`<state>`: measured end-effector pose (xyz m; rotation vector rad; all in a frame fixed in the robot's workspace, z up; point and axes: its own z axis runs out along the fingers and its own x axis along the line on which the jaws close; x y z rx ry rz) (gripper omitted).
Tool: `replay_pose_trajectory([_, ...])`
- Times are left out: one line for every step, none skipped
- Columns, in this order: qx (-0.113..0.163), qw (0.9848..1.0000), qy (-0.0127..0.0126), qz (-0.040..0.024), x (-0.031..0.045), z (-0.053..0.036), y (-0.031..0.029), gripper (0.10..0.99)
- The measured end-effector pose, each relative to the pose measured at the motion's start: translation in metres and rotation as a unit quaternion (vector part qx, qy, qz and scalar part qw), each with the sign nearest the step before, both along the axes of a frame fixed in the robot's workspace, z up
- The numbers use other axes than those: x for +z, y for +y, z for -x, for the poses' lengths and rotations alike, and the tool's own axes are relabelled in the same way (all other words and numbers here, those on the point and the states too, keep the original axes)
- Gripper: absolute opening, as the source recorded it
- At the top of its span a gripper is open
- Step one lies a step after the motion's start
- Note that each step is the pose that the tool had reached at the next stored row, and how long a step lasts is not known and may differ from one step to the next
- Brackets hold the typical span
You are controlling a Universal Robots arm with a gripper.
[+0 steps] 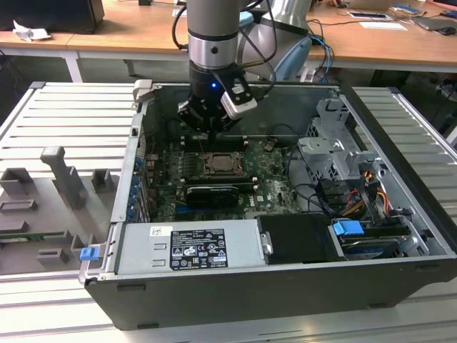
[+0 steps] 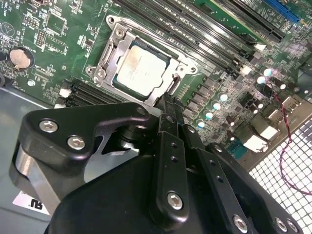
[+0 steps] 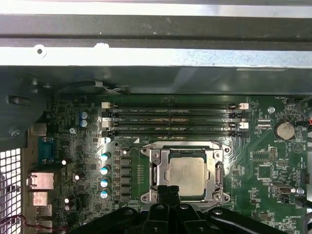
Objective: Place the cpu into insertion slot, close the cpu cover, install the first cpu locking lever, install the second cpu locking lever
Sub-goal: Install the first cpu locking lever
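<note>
Exterior view: open computer case (image 1: 400,236), socket (image 1: 218,166) mid-board. On the socket's near side, a long black card (image 1: 211,193), then a grey power supply (image 1: 189,246). Gripper (image 1: 212,134) just above the socket's far edge.

Second wrist view: chip (image 2: 141,72) flat in the socket, framed by the lowered cover (image 2: 109,52). Coin battery (image 2: 20,57) well apart from the socket. Fingers together, holding nothing, tip at the cover's edge.

First wrist view: memory slots (image 3: 173,118) just beside the socket, a row of capacitors (image 3: 104,170) near it. Gripper body hiding the socket's closest edge; contact with the cover not discernible.

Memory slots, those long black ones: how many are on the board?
About 8 memory slots, side by side in two banks, one on each side of the cpu, in the second wrist view. Some are partly hidden.
</note>
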<state>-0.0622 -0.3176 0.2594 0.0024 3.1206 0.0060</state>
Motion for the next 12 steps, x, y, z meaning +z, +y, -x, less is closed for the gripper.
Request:
replay_pose_trajectory([0.000, 1.0000, 0.0000, 0.0000, 0.0000, 0.0005, 0.0000, 0.106])
replay_pose_trajectory([0.000, 1.0000, -0.0001, 0.0000, 0.0000, 0.0013, 0.0000, 0.106])
replay_pose_trajectory([0.000, 1.0000, -0.0002, 0.0000, 0.0000, 0.0022, 0.0000, 0.106])
replay_pose_trajectory([0.000, 1.0000, -0.0002, 0.0000, 0.0000, 0.0028, 0.0000, 0.106])
replay_pose_trajectory([0.000, 1.0000, -0.0004, 0.0000, 0.0000, 0.0040, 0.0000, 0.106])
replay_pose_trajectory([0.000, 1.0000, -0.0005, 0.0000, 0.0000, 0.0051, 0.0000, 0.106])
replay_pose_trajectory([0.001, 1.0000, -0.0006, 0.0000, 0.0000, 0.0062, 0.0000, 0.106])
replay_pose_trajectory([0.001, 1.0000, -0.0009, 0.0001, 0.0001, 0.0086, 0.0000, 0.106])
replay_pose_trajectory([0.001, 1.0000, -0.0012, 0.0000, 0.0000, 0.0106, 0.0000, 0.106])
replay_pose_trajectory([0.002, 1.0000, -0.0016, 0.0000, 0.0000, 0.0130, 0.0000, 0.106])
replay_pose_trajectory([0.002, 1.0000, -0.0019, -0.0001, -0.0001, 0.0154, 0.0000, 0.106])
replay_pose_trajectory([0.002, 1.0000, -0.0023, -0.0003, -0.0002, 0.0194, 0.0000, 0.106])
